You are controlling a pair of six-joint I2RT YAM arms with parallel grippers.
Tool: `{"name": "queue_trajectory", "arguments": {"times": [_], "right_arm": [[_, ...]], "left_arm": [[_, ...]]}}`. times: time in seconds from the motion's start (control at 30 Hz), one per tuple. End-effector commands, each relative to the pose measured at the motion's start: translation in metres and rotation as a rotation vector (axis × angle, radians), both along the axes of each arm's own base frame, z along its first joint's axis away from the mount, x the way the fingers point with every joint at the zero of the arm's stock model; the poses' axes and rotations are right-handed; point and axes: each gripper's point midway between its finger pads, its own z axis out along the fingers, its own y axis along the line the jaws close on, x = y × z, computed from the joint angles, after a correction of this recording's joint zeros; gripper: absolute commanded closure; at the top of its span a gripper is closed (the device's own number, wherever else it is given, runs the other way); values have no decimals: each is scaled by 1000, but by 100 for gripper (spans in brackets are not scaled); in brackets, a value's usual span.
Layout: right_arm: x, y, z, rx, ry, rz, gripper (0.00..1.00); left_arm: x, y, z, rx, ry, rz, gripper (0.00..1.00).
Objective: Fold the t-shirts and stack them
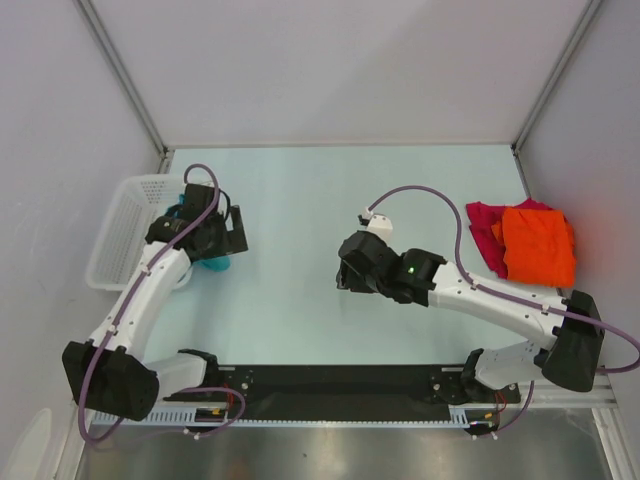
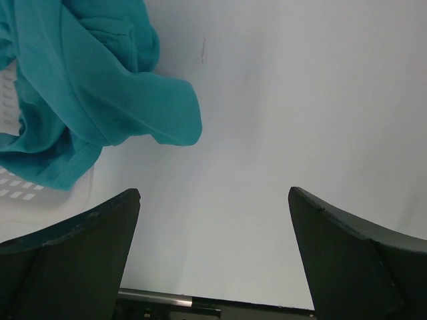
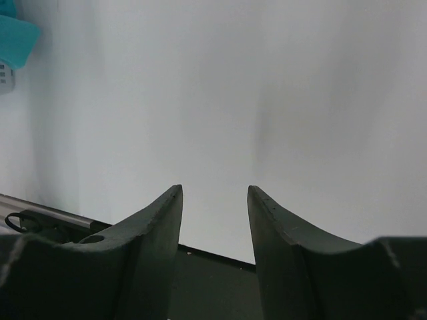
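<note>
A crumpled teal-blue t-shirt (image 2: pixel 87 93) spills out of the white mesh basket (image 1: pixel 120 230) onto the table at the left. My left gripper (image 2: pixel 213 193) hovers just right of it, wide open, with only bare table between its fingers (image 2: pixel 80 253). From above, the left gripper (image 1: pixel 232 235) covers most of the teal t-shirt (image 1: pixel 214 264). My right gripper (image 1: pixel 345 272) hangs over mid-table, open and empty, well apart from every shirt; the right gripper (image 3: pixel 215 190) faces bare table. At the far right, a folded orange t-shirt (image 1: pixel 538 245) lies on a magenta-red t-shirt (image 1: pixel 484 232).
The basket stands at the table's left edge beside the enclosure wall. A black rail (image 1: pixel 340 385) runs along the near edge between the arm bases. A purple cable (image 1: pixel 455 215) loops above the right arm. Grey walls close in the back and both sides.
</note>
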Motion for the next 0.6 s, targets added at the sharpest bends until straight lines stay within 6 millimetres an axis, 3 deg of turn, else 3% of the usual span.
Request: {"name": "queue_trajectory", "arguments": {"times": [0.0,0.13,0.17,0.57], "right_arm": [[6,-5,11,23,-31,-32,50],[5,-7,10,9,-22,-25,50],[5,-8,8,2,-21,-25,50],[4,-28,16,-21,-45,-25,49]], "left_arm": [[2,27,23,72,-67,121,0],[-8,88,14,92,-26,335,0],[-10,95,13,97,-17,357,0],[-9,88,-31,-5,90,416,1]]}}
